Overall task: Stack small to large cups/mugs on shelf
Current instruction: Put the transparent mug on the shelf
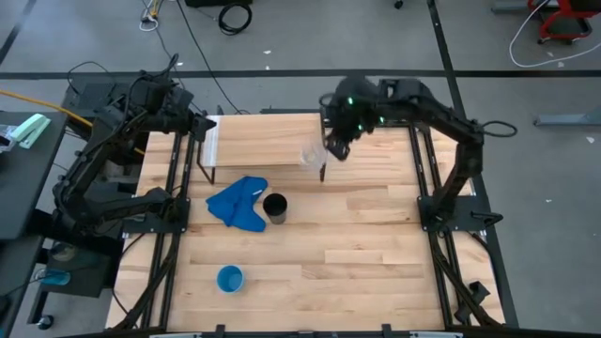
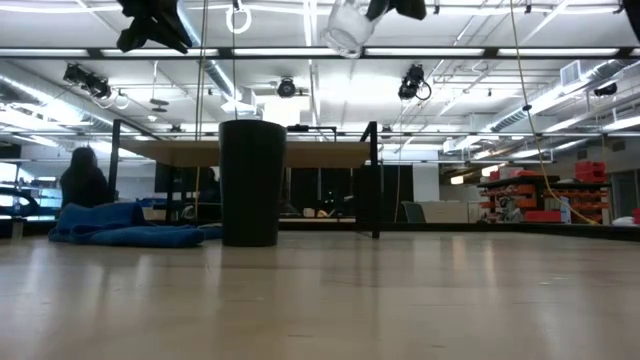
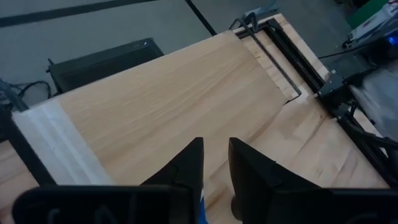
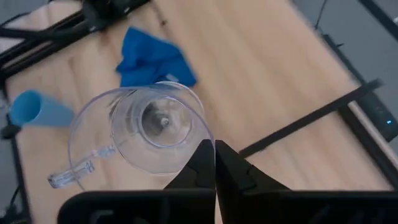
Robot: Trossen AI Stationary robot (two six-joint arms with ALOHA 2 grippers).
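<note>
At the table's nine-to-ten o'clock edge in the high view, the left gripper (image 1: 199,123) hangs over the left end of the shelf (image 1: 254,141), idle; its wrist view shows its fingers (image 3: 186,167) parted by a narrow gap with nothing between them, above the pale shelf board (image 3: 149,93).

Moving rightward, the shelf lies along the table's twelve o'clock side, a low light-wood board on thin black legs. Just below it, toward the table's centre, a crumpled blue cloth (image 1: 238,202) lies on the tabletop (image 1: 376,244), and the black cup (image 1: 275,207) stands upright at the cloth's three o'clock, touching or nearly touching it. The light blue cup (image 1: 230,278) stands well apart from both, toward the table's seven o'clock, mouth up.

Further right, the right gripper (image 1: 335,147) hovers over the shelf's right end, holding the clear cup (image 1: 312,154) in the air. In the right wrist view the fingers (image 4: 205,163) are pinched almost together on the rim of the clear cup (image 4: 146,127), which has a see-through handle on one side. In the low view the clear cup (image 2: 347,27) hangs tilted high above the shelf (image 2: 290,152), clear of the board, while the black cup (image 2: 252,182) stands in front and the blue cloth (image 2: 125,225) lies at its nine o'clock.
</note>
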